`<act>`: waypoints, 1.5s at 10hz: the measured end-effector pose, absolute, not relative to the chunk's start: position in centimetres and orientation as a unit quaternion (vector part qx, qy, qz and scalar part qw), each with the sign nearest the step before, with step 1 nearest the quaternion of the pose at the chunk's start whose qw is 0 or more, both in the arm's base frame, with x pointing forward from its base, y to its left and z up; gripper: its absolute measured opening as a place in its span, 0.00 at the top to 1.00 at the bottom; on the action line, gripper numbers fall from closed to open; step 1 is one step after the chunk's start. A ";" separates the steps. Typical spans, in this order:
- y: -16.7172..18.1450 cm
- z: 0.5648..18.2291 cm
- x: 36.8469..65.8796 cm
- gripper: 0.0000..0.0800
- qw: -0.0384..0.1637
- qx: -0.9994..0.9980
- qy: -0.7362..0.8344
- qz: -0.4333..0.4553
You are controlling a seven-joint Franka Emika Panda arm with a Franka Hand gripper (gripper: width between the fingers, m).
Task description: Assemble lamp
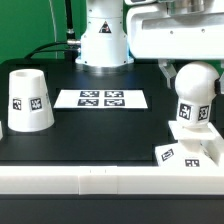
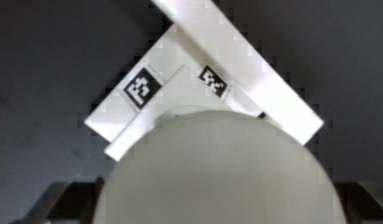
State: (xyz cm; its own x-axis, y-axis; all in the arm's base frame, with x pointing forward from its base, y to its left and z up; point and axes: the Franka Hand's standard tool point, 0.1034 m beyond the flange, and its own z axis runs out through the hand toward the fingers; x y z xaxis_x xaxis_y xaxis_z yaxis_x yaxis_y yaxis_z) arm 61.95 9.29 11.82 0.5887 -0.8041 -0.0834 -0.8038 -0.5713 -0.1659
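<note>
White plastic, every piece of it: the round white plastic ball bulb stands upright on the low square white plastic base, straight under the claw. In the wrist view the claw's dark fingers sit one on each side of the bulb's dome, just beside it. The view is blurred, so I cannot tell whether they grip it or merely flank it. The base shows two black square tags below the claw. Well away from the claw, across the black desk, the tapered cup-shaped white plastic shade stands wide end down. The flat white marker board lies between shade and claw.
</note>
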 end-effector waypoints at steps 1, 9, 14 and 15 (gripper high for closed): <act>9.3 11.8 62.1 0.27 0.099 -0.859 0.503 0.005; 9.2 11.8 62.3 0.13 0.115 -0.818 0.564 0.016; 9.2 11.7 62.2 0.13 0.107 -0.918 0.383 -0.006; 9.2 11.9 62.1 0.13 0.087 -0.946 0.311 -0.010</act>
